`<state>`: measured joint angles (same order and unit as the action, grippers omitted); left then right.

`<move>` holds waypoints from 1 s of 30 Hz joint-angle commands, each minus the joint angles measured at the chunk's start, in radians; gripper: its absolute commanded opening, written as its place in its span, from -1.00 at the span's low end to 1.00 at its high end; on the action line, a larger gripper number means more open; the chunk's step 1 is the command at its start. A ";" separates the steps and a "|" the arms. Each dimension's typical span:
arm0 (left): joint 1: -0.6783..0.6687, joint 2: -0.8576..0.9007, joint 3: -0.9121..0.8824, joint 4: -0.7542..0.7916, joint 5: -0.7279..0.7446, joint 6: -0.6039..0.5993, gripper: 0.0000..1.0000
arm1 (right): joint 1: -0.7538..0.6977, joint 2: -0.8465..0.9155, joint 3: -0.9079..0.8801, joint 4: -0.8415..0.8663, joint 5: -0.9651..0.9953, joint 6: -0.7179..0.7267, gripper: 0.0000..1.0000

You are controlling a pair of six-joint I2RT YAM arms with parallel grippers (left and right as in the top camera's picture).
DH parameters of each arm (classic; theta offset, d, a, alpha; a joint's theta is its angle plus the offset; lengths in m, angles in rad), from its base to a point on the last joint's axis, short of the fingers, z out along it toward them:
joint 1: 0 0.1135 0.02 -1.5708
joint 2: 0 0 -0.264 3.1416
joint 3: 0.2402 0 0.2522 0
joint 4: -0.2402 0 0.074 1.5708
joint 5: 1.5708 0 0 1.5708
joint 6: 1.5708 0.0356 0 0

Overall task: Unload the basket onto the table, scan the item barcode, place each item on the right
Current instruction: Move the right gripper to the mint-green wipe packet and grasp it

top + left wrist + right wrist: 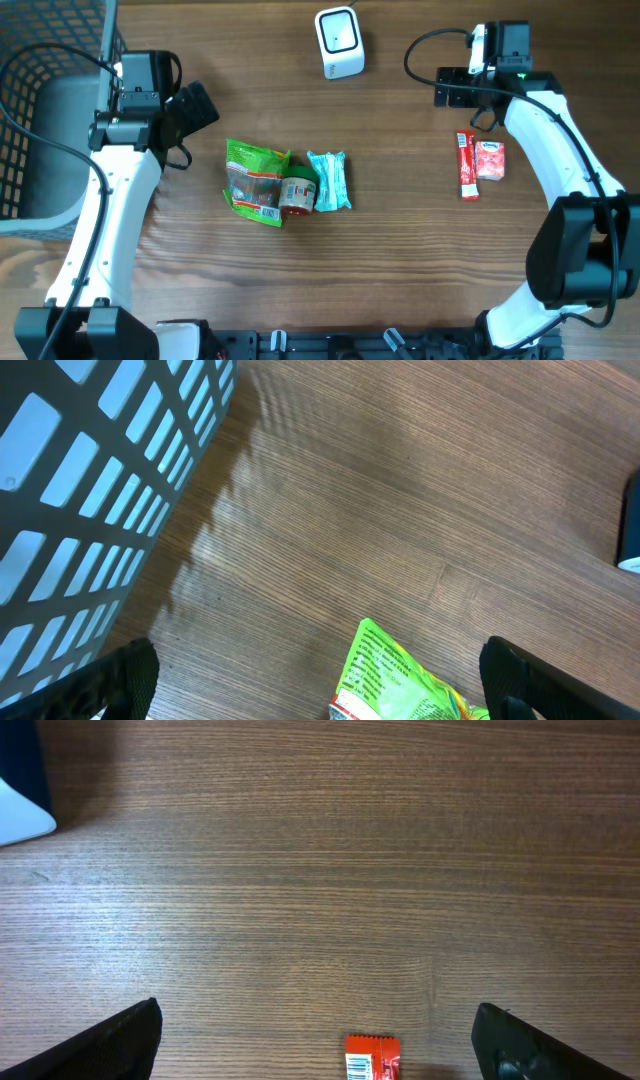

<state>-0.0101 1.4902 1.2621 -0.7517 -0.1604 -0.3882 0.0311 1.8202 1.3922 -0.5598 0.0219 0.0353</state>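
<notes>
Overhead view: a red stick pack lies right of centre on the table, its long axis running from the far edge toward the near one. A pink packet lies just beside it on the right. In the right wrist view one end of the stick shows a white barcode patch facing up. Left of centre is a cluster of three things. A green bag lies lengthwise in much the same direction, slightly tilted. A small round tin touches its right edge, and a teal packet lies against the tin. The white scanner stands near the far edge, between the two groups and well apart from both, with bare wood all around it. The right gripper hangs beyond the stick's far end, fingers spread wide and empty. The left gripper is likewise spread and empty, beyond the bag. A dark plastic basket takes up the far left corner.
</notes>
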 commanded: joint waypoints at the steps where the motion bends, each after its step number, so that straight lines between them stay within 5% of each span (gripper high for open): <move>1: 0.001 0.000 0.005 0.003 -0.009 -0.013 1.00 | 0.000 -0.006 0.013 0.005 -0.016 -0.009 1.00; 11: 0.001 0.000 0.005 0.003 -0.009 -0.013 1.00 | 0.001 -0.006 0.013 0.035 -0.103 0.116 0.99; 13: 0.001 0.000 0.005 0.003 -0.009 -0.013 1.00 | 0.001 -0.006 0.013 0.004 -0.224 0.249 1.00; 16: 0.001 0.000 0.005 0.003 -0.009 -0.013 1.00 | 0.001 -0.006 0.013 -0.065 -0.430 0.257 0.98; 17: 0.001 0.000 0.005 0.003 -0.009 -0.013 1.00 | 0.001 -0.004 0.013 -0.103 -0.493 0.250 0.67; 18: 0.001 0.000 0.005 0.003 -0.009 -0.013 1.00 | 0.005 -0.004 0.009 -0.175 -0.552 0.219 0.12; 20: 0.001 0.000 0.005 0.003 -0.009 -0.013 1.00 | 0.030 -0.002 -0.006 -0.235 -0.574 0.180 -0.55; 21: 0.001 0.000 0.005 0.003 -0.009 -0.013 1.00 | 0.048 -0.002 -0.018 -0.266 -0.574 0.154 -0.71; 25: 0.001 0.000 0.005 0.003 -0.009 -0.013 1.00 | 0.180 -0.002 -0.149 -0.213 -0.573 0.140 -0.52; 27: 0.001 0.000 0.005 0.003 -0.009 -0.013 1.00 | 0.251 0.002 -0.208 -0.136 -0.574 0.153 -0.19; 30: 0.001 0.000 0.005 0.003 -0.009 -0.013 1.00 | 0.363 0.005 -0.283 -0.002 -0.559 0.204 -0.14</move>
<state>-0.0101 1.4906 1.2621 -0.7528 -0.1604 -0.3882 0.3210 1.8214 1.1591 -0.6365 -0.5266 0.2012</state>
